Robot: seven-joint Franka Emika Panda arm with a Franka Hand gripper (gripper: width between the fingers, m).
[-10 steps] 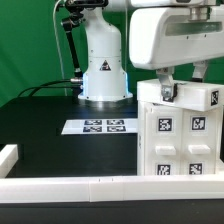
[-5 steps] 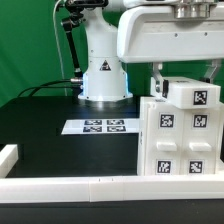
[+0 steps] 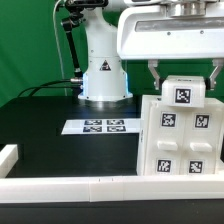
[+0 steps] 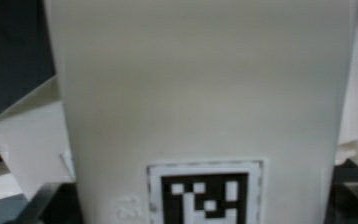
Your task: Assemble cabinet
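My gripper (image 3: 183,73) straddles the top of the cabinet (image 3: 180,138).

My fingers (image 3: 153,72) hang spread apart — one on each side of the small tagged block (image 3: 185,94) at the cabinet's top; whether they press it I cannot tell. The cabinet stands upright on the black tabletop (image 3: 50,140) at the exterior view's right, just behind the white front rail (image 3: 70,184). The marker board (image 3: 99,126) lies flat beside it, before my base (image 3: 104,70). In the wrist view a white panel (image 4: 194,90) fills the frame — one tag (image 4: 206,193) showing.
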